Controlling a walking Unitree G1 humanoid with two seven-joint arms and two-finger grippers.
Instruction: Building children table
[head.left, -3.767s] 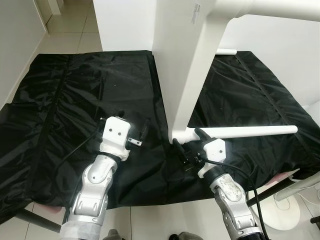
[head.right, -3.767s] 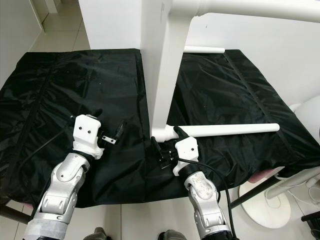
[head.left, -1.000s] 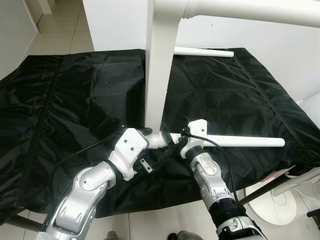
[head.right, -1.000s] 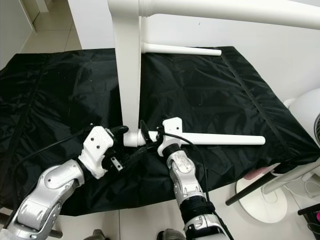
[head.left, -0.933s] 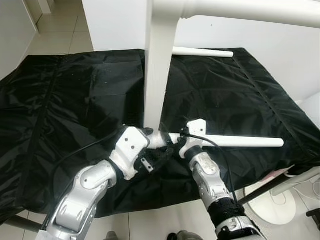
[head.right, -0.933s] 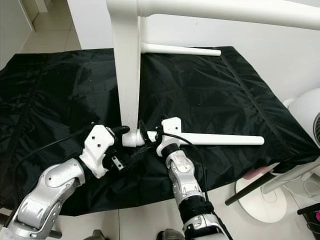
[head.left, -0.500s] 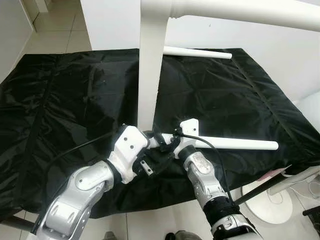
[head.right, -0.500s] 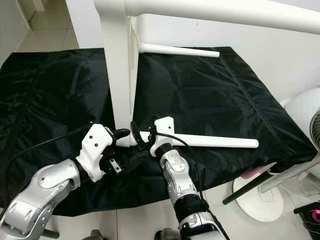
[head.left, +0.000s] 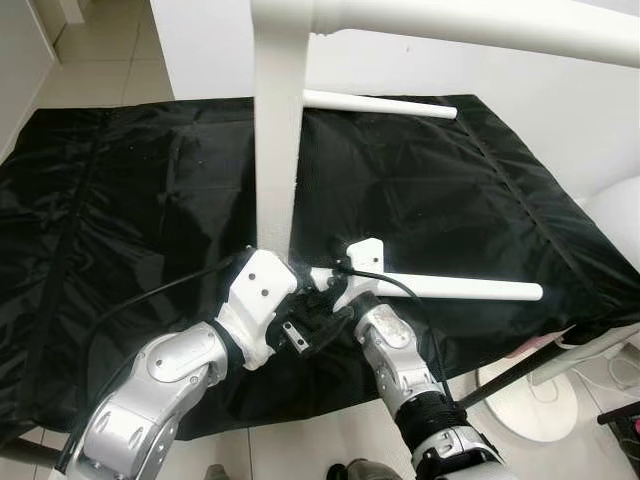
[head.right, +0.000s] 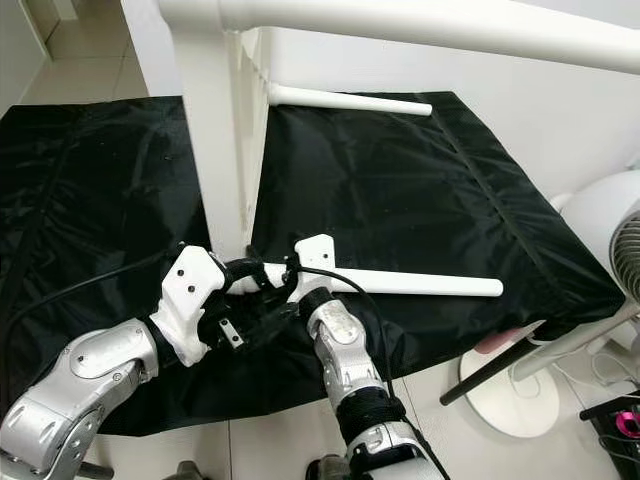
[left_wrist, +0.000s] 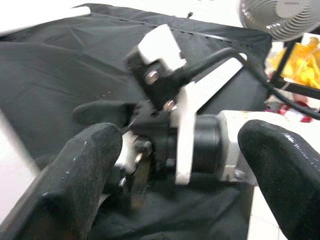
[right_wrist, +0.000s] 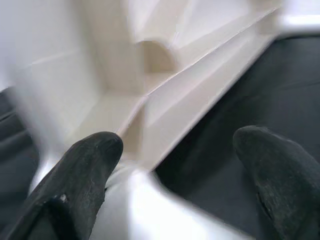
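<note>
A white children's table stands on its side on a black cloth (head.left: 130, 200), its top (head.left: 275, 130) upright. One round leg (head.left: 460, 288) lies along the cloth from the near corner, another (head.left: 380, 103) runs at the far side, and a third (head.left: 470, 20) crosses overhead. My left gripper (head.right: 252, 300) is open at the near corner, its fingers (left_wrist: 85, 175) spread either side of my right wrist (left_wrist: 200, 145). From the other side, my right gripper (head.left: 322, 290) reaches the same corner, open, with the leg's base and the table's inside corner (right_wrist: 150, 75) between its fingers (right_wrist: 85, 170).
The cloth covers a low platform that ends just in front of me, with pale tiled floor (head.left: 110, 60) beyond. A white fan (head.right: 610, 230) on a round base (head.right: 500, 385) stands at the right. A white wall (head.left: 560, 110) rises behind the table.
My left gripper has swung right from open cloth to the leg's base, meeting my right gripper. The right gripper has slid along onto the corner. The view has shifted.
</note>
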